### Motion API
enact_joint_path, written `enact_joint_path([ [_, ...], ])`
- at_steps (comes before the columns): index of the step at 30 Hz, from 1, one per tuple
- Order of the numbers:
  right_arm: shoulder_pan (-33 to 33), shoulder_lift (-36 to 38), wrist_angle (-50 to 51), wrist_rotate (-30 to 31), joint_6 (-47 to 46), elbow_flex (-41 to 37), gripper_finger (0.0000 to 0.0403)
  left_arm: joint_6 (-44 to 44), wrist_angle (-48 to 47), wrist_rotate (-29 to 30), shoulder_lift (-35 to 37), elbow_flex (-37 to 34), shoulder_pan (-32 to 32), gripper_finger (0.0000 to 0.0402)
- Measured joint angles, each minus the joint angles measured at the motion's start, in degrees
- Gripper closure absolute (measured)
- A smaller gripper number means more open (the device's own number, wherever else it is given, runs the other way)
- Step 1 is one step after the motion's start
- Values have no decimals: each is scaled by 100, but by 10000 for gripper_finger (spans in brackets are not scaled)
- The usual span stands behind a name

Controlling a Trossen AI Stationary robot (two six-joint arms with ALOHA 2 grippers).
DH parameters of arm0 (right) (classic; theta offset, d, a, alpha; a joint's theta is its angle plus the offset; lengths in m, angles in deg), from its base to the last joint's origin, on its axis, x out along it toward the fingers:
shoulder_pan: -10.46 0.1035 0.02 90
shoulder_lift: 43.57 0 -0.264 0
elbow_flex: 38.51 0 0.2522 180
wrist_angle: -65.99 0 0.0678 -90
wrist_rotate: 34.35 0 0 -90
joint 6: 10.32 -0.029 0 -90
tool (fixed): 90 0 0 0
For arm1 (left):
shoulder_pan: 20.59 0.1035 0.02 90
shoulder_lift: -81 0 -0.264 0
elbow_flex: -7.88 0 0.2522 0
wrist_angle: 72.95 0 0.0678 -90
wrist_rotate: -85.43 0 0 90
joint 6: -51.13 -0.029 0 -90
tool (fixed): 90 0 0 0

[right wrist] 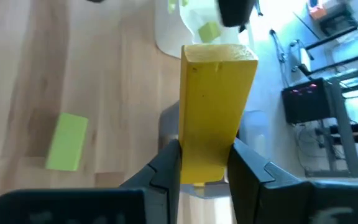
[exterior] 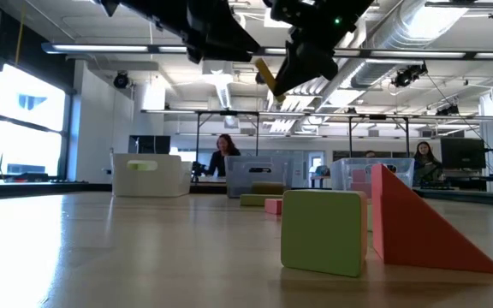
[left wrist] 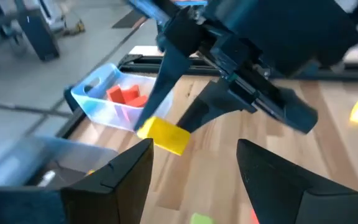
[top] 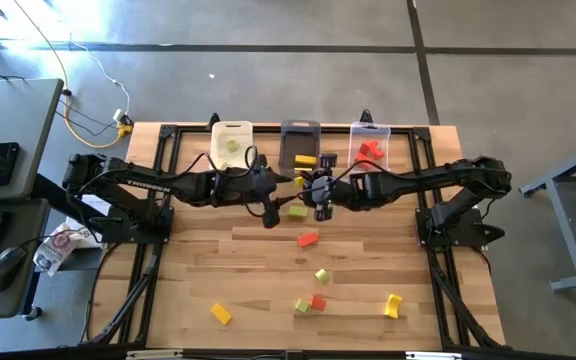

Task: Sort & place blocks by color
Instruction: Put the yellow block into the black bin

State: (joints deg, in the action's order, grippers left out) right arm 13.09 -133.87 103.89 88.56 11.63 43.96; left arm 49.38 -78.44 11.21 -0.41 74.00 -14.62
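Note:
My right gripper [right wrist: 204,158] hangs above the table's middle, just in front of the dark grey bin [top: 300,140], shut on a yellow bar [right wrist: 215,93]. The low view shows that bar [exterior: 266,79] high above the tabletop. My left gripper [left wrist: 194,146] is open and empty, close beside the right one on its left [top: 268,208]. A green block [top: 296,211] lies flat below the two grippers. Red [top: 308,239], green [top: 321,275] and yellow [top: 393,305] blocks lie scattered on the near half of the table. My right gripper pinches the yellow bar between its two fingers [right wrist: 166,165] at one end [right wrist: 201,163]; the rest of the bar sticks out past the fingertips. The fingers point down at a slant. The bar is lifted clear and hangs tilted below them [exterior: 266,79].
Three bins stand in a row at the far edge: white [top: 232,140] holding green blocks, dark grey holding a yellow block [top: 306,160], and clear [top: 370,145] holding red ones. A green cube [exterior: 323,231] and a red wedge [exterior: 418,227] stand close to the low camera.

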Motion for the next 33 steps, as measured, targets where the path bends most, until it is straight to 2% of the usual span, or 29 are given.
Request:
enact_joint_path([
  [6, 2, 0, 35, -442, -6, 14, 325, -980, -69, 401, 0, 1, -193, 183],
  [11, 2, 0, 209, -797, -5, 283, 325, -1114, -175, 808, 0, 0, -309, 183],
  [20, 2, 4, 208, -1516, -92, 695, 325, -1195, 57, 674, 0, 0, -314, 183],
  [24, 2, 4, 214, -1535, -92, 697, 325, -1197, 235, 407, 0, 0, -314, 183],
  [29, 2, 4, 157, -1535, -92, 697, 325, -1197, 271, 395, 0, 0, -312, 184],
  [33, 2, 4, 138, -1520, -92, 697, 325, -1197, 271, 397, 0, 0, -312, 207],
])
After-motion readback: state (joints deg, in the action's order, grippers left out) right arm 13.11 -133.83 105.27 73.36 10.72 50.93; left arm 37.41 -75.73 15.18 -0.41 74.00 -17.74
